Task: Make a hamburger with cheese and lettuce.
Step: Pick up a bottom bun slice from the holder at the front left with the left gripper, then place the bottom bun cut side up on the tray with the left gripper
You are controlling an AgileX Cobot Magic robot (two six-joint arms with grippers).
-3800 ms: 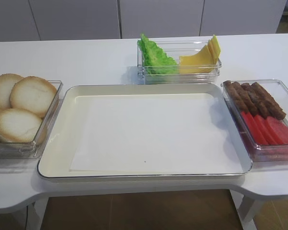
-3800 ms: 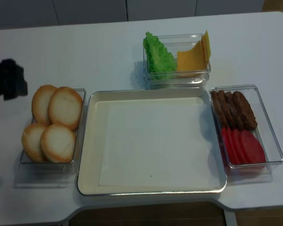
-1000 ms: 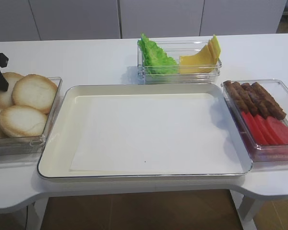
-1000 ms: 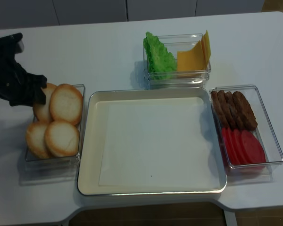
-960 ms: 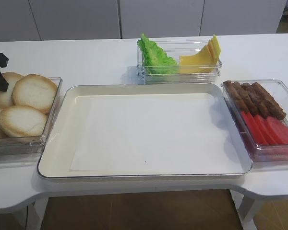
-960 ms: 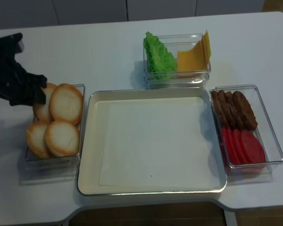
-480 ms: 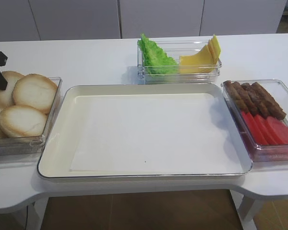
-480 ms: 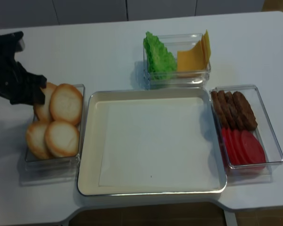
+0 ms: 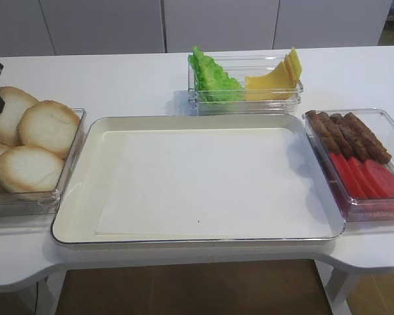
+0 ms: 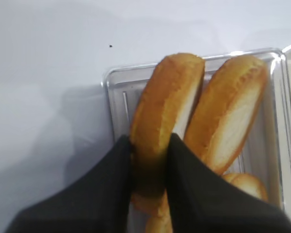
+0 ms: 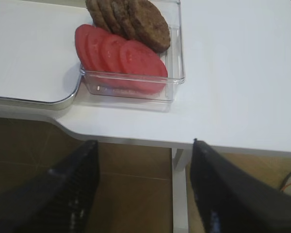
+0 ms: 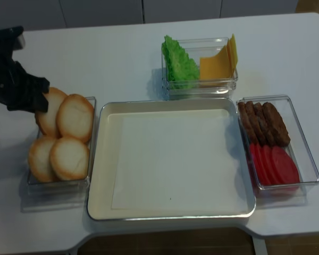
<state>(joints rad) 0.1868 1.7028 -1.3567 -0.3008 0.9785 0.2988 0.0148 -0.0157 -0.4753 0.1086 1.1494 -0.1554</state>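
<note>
My left hand [image 10: 149, 160] is clenched on the bun half's [image 10: 165, 111] rim. It looks light and soft, so I judge a gentle edge pinch best.

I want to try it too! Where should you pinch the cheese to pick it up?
Probably the top edge of the front slice of the cheese. The slices stand leaning and fanned in their clear box, tops poking above the rim, so come down from above with a finger on each flat face.

Open tray [image 9: 79, 190] between side containers [image 9: 65, 164]
</note>
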